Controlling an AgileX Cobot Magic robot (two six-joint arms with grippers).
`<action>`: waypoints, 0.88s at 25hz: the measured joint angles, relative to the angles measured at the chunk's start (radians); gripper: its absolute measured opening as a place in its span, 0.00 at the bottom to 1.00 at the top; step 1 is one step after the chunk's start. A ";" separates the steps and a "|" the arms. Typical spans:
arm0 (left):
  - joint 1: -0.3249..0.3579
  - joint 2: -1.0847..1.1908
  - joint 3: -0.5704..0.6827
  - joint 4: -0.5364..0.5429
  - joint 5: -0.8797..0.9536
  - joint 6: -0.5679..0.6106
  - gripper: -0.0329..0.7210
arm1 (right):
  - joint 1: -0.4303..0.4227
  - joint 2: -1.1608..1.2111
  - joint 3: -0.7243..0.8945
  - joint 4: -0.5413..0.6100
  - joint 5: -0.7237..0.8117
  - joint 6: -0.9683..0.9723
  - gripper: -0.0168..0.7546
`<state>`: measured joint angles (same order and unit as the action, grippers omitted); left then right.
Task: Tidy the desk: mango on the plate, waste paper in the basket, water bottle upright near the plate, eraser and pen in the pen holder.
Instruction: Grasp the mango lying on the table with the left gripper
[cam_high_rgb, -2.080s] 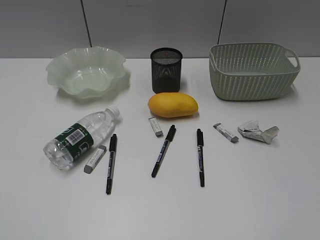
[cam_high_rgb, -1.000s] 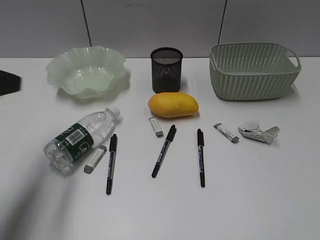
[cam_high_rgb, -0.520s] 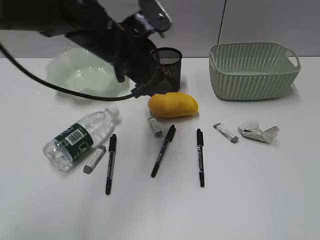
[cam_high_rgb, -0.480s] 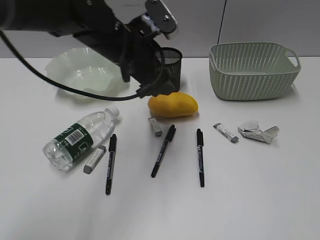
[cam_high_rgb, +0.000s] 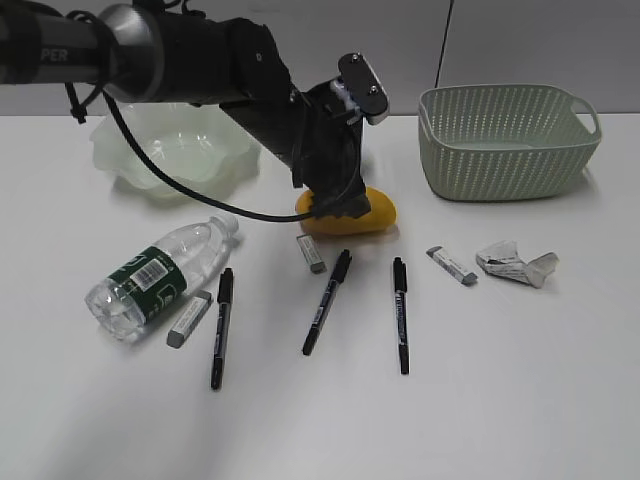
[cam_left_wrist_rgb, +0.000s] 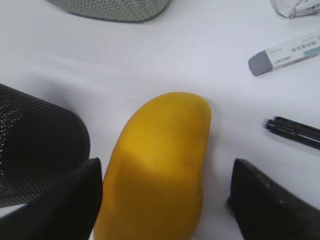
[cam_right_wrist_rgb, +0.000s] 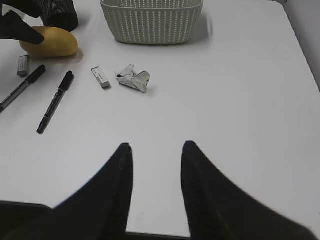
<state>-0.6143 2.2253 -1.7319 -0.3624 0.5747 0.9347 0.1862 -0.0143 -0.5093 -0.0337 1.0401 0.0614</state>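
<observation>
Left gripper straddling mango, right idle.
Exterior: we see left gripper (cam_high_rgb: 335, 205) over mango (cam_high_rgb: 375, 212), beside the pen holder (cam_high_rgb: 352, 140). Left wrist: fingers (cam_left_wrist_rgb: 75, 200) spread wide either side of mango, not touching. Right wrist: right gripper (cam_right_wrist_rgb: 155, 175) part-open, holding nothing.

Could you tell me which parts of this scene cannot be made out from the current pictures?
- Pen holder: exterior view, hidden behind the left arm; left wrist view, cut off by the edge.
- Mango: exterior view, upper middle covered by the left claw.
- Waste paper: print too small to read.
- Water bottle: exterior view only.
</observation>
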 joint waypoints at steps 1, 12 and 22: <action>0.000 0.014 -0.004 0.000 -0.005 0.004 0.84 | 0.000 0.000 0.000 0.000 0.000 0.000 0.38; 0.000 0.088 -0.024 0.000 -0.091 0.011 0.84 | 0.000 0.000 0.000 0.000 0.000 0.000 0.38; 0.000 0.132 -0.028 0.029 -0.104 0.012 0.84 | 0.000 0.000 0.000 0.000 0.000 0.000 0.38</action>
<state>-0.6143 2.3575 -1.7594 -0.3333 0.4708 0.9466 0.1862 -0.0143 -0.5093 -0.0337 1.0401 0.0614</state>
